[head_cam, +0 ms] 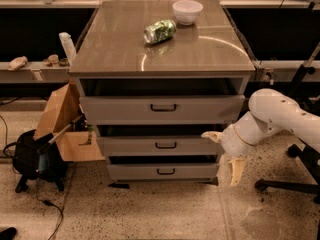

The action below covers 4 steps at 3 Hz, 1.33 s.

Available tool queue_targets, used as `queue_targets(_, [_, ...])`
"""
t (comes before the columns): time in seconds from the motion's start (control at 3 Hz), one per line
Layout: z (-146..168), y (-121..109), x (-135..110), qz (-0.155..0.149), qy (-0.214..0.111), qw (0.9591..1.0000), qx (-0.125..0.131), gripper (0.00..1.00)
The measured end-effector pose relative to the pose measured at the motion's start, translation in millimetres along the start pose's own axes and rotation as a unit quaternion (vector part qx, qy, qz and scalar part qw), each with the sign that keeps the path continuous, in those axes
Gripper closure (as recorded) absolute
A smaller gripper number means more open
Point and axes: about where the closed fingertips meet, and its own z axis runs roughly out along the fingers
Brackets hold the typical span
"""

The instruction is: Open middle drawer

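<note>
The middle drawer (130, 146) is a shallow light-grey drawer with a small black bar handle (165, 145), in the grey cabinet between a taller top drawer (120, 109) and a bottom drawer (135, 172). All three stick out slightly. My gripper (220, 159) is at the right end of the middle drawer, on a white arm (280, 116) coming from the right. Its cream fingers are spread apart. One finger (212, 135) points left against the drawer's right front corner, and the other (236, 171) hangs down. It holds nothing and is well to the right of the handle.
A green can (160, 31) lies on its side and a white bowl (187, 11) stands on the cabinet top (115, 49). An open cardboard box (65, 124) and a black bag (32, 159) sit on the floor to the left. A chair base (295, 184) is to the right.
</note>
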Motion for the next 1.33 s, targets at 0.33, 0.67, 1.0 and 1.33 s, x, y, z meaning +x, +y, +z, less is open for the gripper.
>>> queue_targets(0.33, [13.8, -10.2, 13.4, 0.003, -0.002, 1.0000, 0.002, 0.00])
queue_targets(0.67, [29.5, -19.4, 32.5, 0.023, 0.003, 0.9997, 0.009, 0.00])
queue_targets(1.0, [40.1, -26.8, 48.9, 0.058, 0.034, 0.9973, 0.031, 0.00])
queue_targets(1.33, [47.0, -31.5, 60.5, 0.083, 0.048, 0.9943, 0.045, 0.00])
